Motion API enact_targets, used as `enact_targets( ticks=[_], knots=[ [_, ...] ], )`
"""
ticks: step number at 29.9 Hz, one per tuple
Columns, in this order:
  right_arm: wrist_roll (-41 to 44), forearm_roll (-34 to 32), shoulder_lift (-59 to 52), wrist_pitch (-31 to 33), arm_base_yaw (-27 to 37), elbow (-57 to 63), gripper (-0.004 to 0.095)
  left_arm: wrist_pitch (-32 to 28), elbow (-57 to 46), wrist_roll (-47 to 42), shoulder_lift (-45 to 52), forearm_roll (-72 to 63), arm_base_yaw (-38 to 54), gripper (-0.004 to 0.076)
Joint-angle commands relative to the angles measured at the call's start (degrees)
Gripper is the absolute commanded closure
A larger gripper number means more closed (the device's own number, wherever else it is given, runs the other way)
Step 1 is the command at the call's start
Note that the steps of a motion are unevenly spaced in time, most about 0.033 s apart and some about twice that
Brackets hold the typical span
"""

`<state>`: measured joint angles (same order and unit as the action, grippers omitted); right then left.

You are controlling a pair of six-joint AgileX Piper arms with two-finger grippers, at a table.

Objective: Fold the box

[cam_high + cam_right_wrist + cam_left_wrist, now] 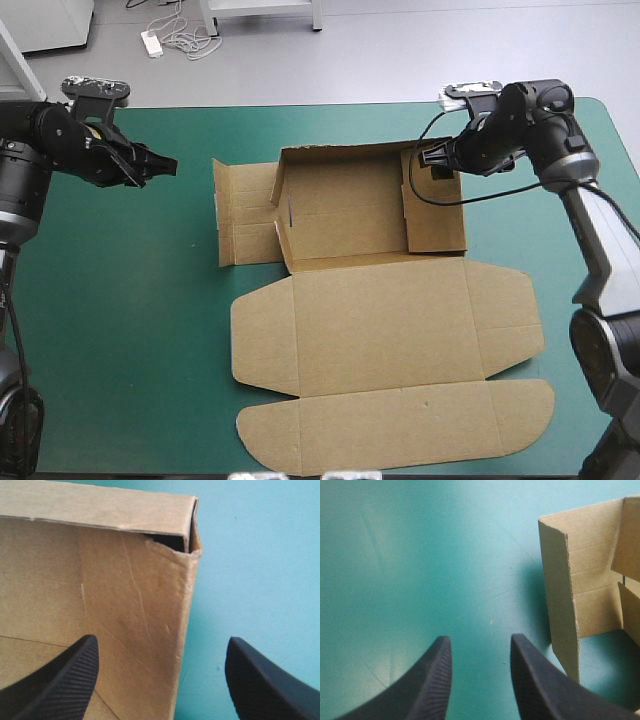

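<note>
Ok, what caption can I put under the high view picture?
Half-folded brown box on the teal-green table, left gripper open beside it, right gripper open astride its wall.

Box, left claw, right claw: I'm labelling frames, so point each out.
box (380, 330), high view, flat lid.
left claw (480, 640), left wrist view, midway between fingertips.
right claw (161, 645), right wrist view, midway between fingertips.

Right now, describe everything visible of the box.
The box is a cut sheet of brown board on the teal-green cover, partly formed. Its far and side walls are raised, and a side flap lies flat toward the table's left edge. The lid lies flat toward the near edge and ends in a rounded tuck flap. The open right gripper straddles its right wall; the left gripper is apart.
</note>
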<state>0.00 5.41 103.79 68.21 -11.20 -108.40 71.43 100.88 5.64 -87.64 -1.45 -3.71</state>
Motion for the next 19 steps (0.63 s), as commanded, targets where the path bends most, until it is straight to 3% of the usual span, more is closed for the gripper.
enact_targets(
  ticks=[1,6,11,19],
  knots=[
    [-0.7,-0.4,-8.7,-7.2,0.0,5.2,0.0235,-3.1,1.8,0.0,1.9,-0.5,-0.1,0.0444],
    [0.0,-0.3,-15.7,-16.5,0.0,17.8,0.0235,-4.2,1.8,0.0,1.9,-0.5,-0.1,0.0444],
    [0.0,0.3,-17.0,-21.6,0.0,26.4,0.0237,-4.4,1.8,0.0,1.9,-0.5,-0.1,0.0444],
    [-1.4,2.8,-13.7,-28.0,0.0,29.4,0.0237,-4.5,1.8,0.0,1.9,-0.7,-0.1,0.0447]
  ],
)
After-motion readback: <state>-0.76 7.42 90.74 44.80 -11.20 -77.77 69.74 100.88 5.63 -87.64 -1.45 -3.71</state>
